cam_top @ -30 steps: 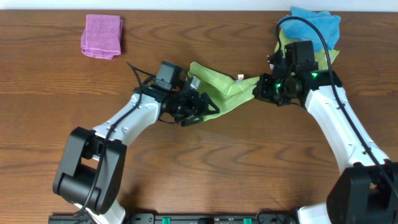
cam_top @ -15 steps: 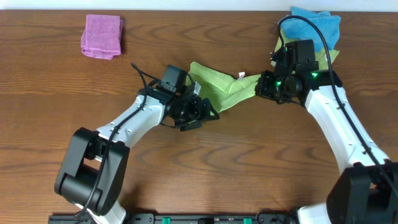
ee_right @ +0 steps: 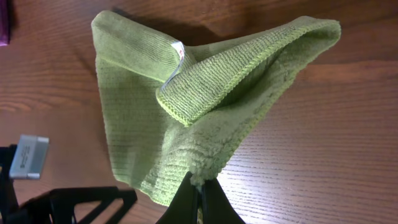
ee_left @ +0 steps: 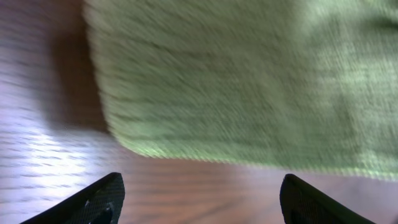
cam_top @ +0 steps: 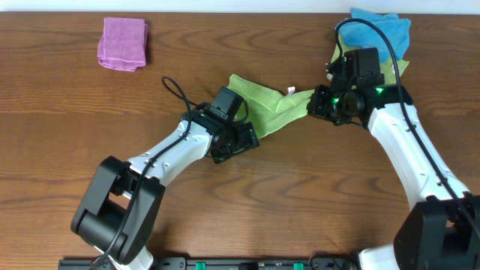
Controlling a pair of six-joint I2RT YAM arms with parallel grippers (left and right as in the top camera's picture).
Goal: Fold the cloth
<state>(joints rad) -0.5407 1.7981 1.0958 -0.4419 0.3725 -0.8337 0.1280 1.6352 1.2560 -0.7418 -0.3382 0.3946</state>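
Observation:
The lime-green cloth (cam_top: 266,105) lies bunched on the wooden table between my two arms, its white tag (cam_top: 290,91) facing up. My right gripper (cam_top: 313,106) is shut on the cloth's right corner and holds it slightly raised; in the right wrist view the fingers (ee_right: 200,186) pinch the hem of the cloth (ee_right: 186,106). My left gripper (cam_top: 244,139) sits at the cloth's near left edge. In the left wrist view its jaws (ee_left: 202,199) stand wide apart over bare wood, just short of the cloth's edge (ee_left: 249,81).
A folded pink cloth (cam_top: 122,43) lies at the back left. A blue cloth (cam_top: 380,28) rests on a duller yellow-green one (cam_top: 395,67) at the back right, behind my right arm. The wooden table (cam_top: 300,195) stretches toward the front.
My left gripper has come down toward the table to the cloth's near edge, and its jaws have spread wider. My right gripper has kept its hold and place.

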